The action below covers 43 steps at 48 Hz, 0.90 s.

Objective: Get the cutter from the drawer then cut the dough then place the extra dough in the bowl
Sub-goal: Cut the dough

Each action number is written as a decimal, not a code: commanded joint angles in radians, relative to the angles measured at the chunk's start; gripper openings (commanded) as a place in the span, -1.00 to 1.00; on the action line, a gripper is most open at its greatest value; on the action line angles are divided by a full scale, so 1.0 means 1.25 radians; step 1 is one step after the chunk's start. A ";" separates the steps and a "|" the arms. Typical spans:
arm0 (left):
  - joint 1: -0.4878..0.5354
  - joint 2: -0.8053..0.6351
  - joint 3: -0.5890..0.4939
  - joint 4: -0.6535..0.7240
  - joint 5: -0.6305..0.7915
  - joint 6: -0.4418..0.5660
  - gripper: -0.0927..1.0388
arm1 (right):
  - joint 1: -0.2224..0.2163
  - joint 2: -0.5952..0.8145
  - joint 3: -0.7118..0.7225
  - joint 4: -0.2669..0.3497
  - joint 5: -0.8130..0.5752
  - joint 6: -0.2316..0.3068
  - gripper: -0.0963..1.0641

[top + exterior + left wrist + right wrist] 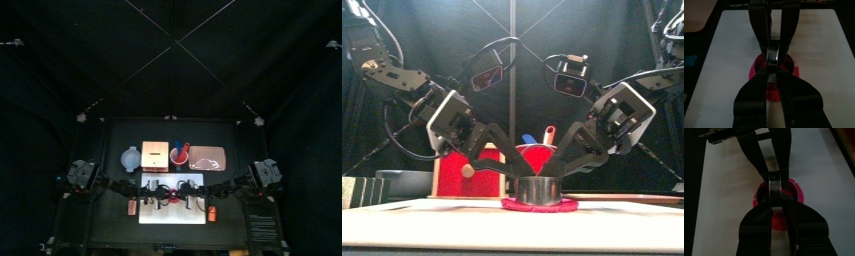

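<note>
At the left gripper [517, 176]: part open, jaws held apart by the cutter's handle between them, tips set down on the top of the cutter [540, 190] from the left side.

At the right gripper [564, 176]: likewise part open, jaws held apart by the cutter's handle, tips set down on the same cutter top from the right side. Meets the left gripper tip to tip over the middle of the cutter, as seen in both wrist views.

Directly below the tips: cutter upright, round and metal, seated on the dough [540, 207]. Around its base, a rim of red-pink dough showing on all visible sides. Under the dough, the white cutting board [174, 215], lying front and centre in the top view, with dough and cutter near its middle.

Behind the board, well apart from the cutter, from left to right in the top view:
- blue-grey bowl [130, 158]
- pale wooden box [155, 153], with its red drawer front [465, 175] facing forward, seen left of the cutter in the front view
- red cup [537, 157], with a blue knife [527, 137] standing in it
- pink tray [210, 157]
</note>
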 commanded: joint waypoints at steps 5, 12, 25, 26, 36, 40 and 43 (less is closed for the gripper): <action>-0.066 0.061 -0.015 0.005 0.096 -0.005 0.02 | 0.010 0.061 -0.006 -0.004 0.028 0.009 -0.19; -0.067 0.072 -0.025 0.005 0.129 -0.004 0.02 | 0.012 0.067 -0.007 -0.005 0.029 0.009 -0.19; -0.066 0.061 -0.010 0.004 0.134 -0.005 0.02 | 0.007 0.048 -0.001 -0.010 0.034 0.007 -0.19; -0.066 0.060 -0.009 0.005 0.133 -0.005 0.02 | 0.007 0.044 0.001 -0.011 0.034 0.009 -0.19; -0.063 0.055 0.006 -0.004 0.110 -0.005 0.01 | 0.006 0.028 0.007 -0.016 0.036 0.009 -0.19; -0.060 0.056 0.009 -0.012 0.107 -0.005 0.01 | 0.002 0.027 0.005 -0.025 0.039 0.009 -0.19; -0.055 0.056 0.012 -0.022 0.107 -0.005 0.01 | 0.001 0.027 0.001 -0.031 0.040 0.007 -0.19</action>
